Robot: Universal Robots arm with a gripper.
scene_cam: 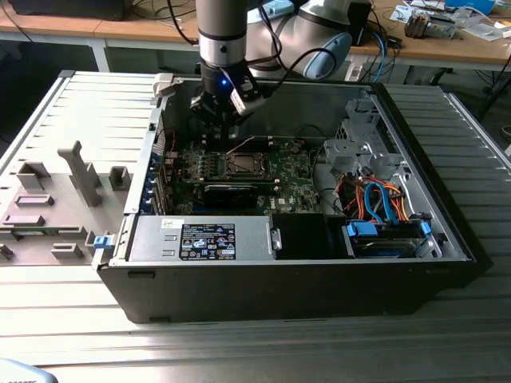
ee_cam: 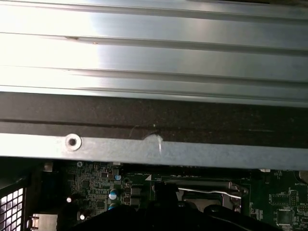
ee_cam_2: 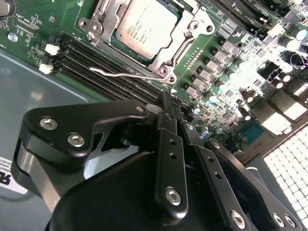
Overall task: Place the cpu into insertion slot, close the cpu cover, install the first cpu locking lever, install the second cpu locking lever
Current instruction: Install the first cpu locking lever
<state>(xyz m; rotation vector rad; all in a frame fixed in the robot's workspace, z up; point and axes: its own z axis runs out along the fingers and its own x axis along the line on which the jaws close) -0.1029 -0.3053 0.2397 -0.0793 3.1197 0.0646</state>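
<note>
While the arm hangs over the open case [scene_cam: 447, 239] in the exterior view, the pincer [scene_cam: 221, 112] sits low above the board's far edge, just behind the slot [scene_cam: 244, 165]. Case rests on a ribbed metal surface [scene_cam: 72, 319]. From here I cannot tell what the pincer grips, if anything.

Second wrist view: cpu [ee_cam_2: 146, 28] lies seated in the slot [ee_cam_2: 94, 21], flat, grey top up. Cover [ee_cam_2: 192, 30] is down around it, framing the chip. One thin wire lever [ee_cam_2: 126, 73] runs along the near side of the socket, beside the memory slots [ee_cam_2: 96, 72]; whether it is hooked I cannot tell. Pincer [ee_cam_2: 168, 113] fingers are drawn together, tips meeting, nothing between them, poised near the lever.

Handling judgement: lever is stiff spring wire, light, slick, and likely to snap back; best taken at its bent free end. Chip is fragile underneath; leave it alone.

First wrist view: case wall [ee_cam: 154, 149], board below, socket frame [ee_cam: 207, 190] partly visible.
</note>
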